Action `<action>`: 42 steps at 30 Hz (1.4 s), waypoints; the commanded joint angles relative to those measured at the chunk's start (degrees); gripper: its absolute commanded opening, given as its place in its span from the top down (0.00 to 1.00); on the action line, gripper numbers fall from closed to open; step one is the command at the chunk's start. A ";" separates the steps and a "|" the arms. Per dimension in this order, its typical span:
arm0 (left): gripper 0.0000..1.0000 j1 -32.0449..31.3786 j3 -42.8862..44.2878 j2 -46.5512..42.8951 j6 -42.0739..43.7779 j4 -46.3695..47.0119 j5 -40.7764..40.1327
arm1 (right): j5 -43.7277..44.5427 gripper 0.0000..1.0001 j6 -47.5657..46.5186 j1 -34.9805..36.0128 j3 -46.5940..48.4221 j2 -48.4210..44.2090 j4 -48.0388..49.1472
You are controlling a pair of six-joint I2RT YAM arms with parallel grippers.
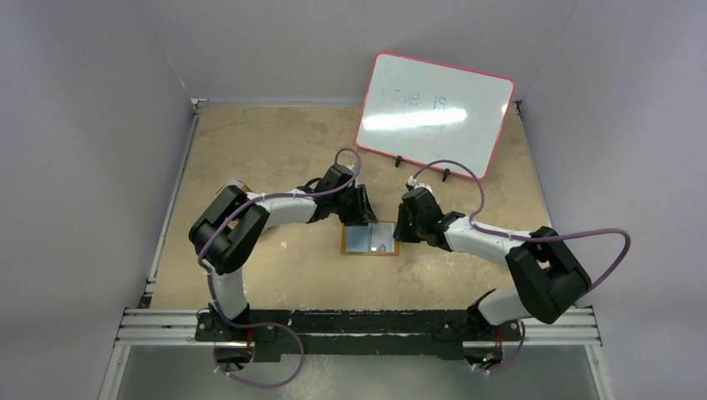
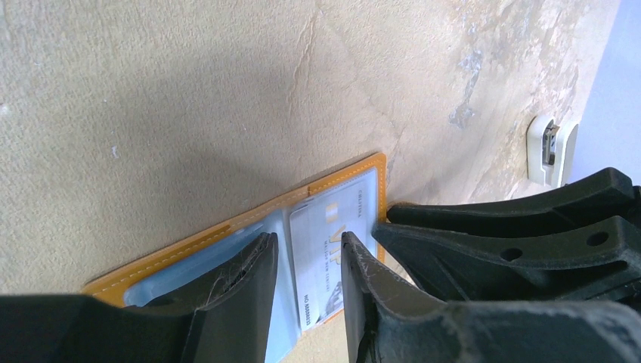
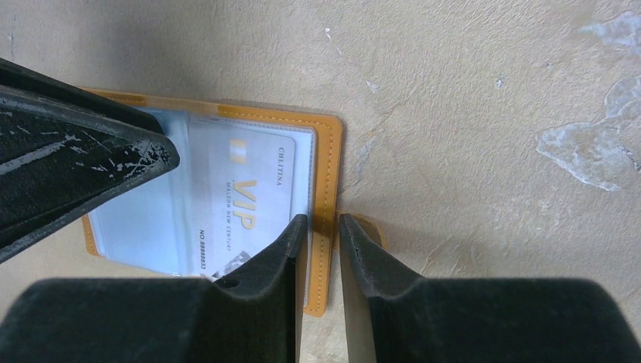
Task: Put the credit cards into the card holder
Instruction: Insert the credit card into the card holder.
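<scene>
The orange-brown card holder (image 1: 348, 248) lies open and flat in the middle of the table. A whitish credit card (image 2: 336, 215) marked VIP sits under its clear inner pocket, also in the right wrist view as the credit card (image 3: 249, 189). My left gripper (image 2: 308, 240) stands open just over that card, gripping nothing. My right gripper (image 3: 323, 221) is narrowly open, its jaws straddling the card holder's stitched right edge (image 3: 329, 151) beside the snap tab (image 3: 370, 227). In the top view, the left gripper (image 1: 360, 218) and right gripper (image 1: 403, 231) flank the holder.
A pink-framed whiteboard (image 1: 433, 112) leans at the back right of the table. A small white fitting (image 2: 552, 147) sits at the table's edge. The two grippers are close together; the right one's fingers (image 2: 514, 242) fill the left wrist view's right side.
</scene>
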 commanded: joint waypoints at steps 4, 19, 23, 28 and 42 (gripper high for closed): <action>0.64 -1.54 -1.14 -0.75 -1.78 2.40 -1.53 | -0.07 0.75 0.78 -0.18 -1.28 -1.82 -0.32; 0.64 -4.97 -2.96 0.93 -10.29 12.44 0.27 | -0.38 0.76 1.39 -0.18 -2.58 -1.63 0.97; 0.64 -4.97 -3.25 0.60 -11.36 13.57 0.30 | -0.38 0.75 1.48 -0.13 -2.25 -1.87 0.68; 0.61 -4.97 -1.67 -2.62 -5.98 6.94 -2.93 | -0.70 0.74 1.52 -0.18 -1.75 -4.10 -0.55; 0.44 -1.82 6.07 -14.44 15.13 -22.96 -22.29 | -1.64 0.71 -0.84 -0.08 2.03 -11.21 -3.67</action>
